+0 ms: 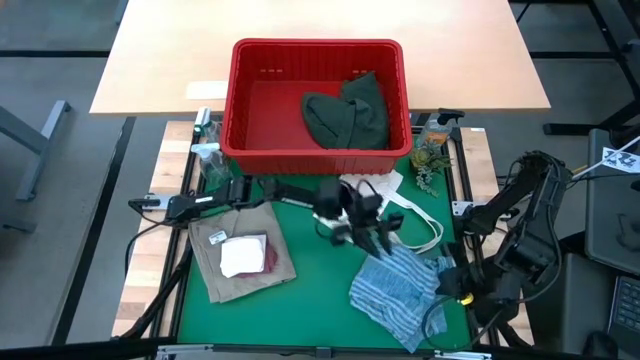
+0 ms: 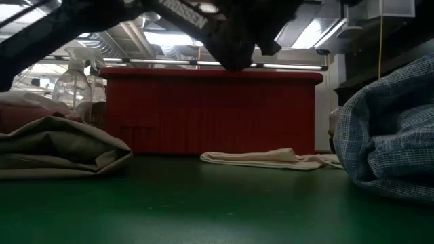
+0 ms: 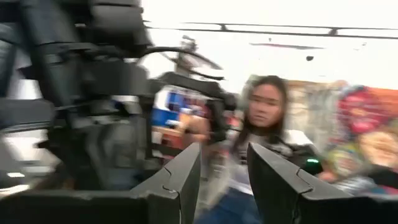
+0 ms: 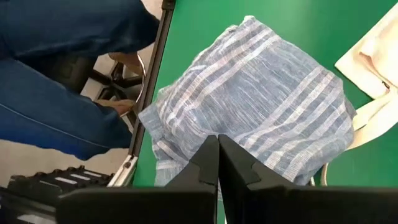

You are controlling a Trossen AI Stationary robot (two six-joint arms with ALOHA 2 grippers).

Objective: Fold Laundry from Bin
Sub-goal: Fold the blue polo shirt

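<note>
Left gripper [image 3: 224, 180]: fingers apart, empty; background blurred.
Right gripper [image 4: 217, 165]: closed, empty, above striped shirt [image 4: 261, 106].
Bin [image 1: 245, 140]: green garment [image 1: 350, 115] partly hidden.

This was a robotics lab or workshop — a framed counter [image 1: 330, 290] topped with a green mat, loose cables strung along its edges, and a plain wooden table [image 1: 320, 25] at twelve o'clock on a grey floor. The low view showed exposed ceiling ducts [image 2: 95, 44] and strip lights [image 2: 312, 30] — an industrial hall.
</note>
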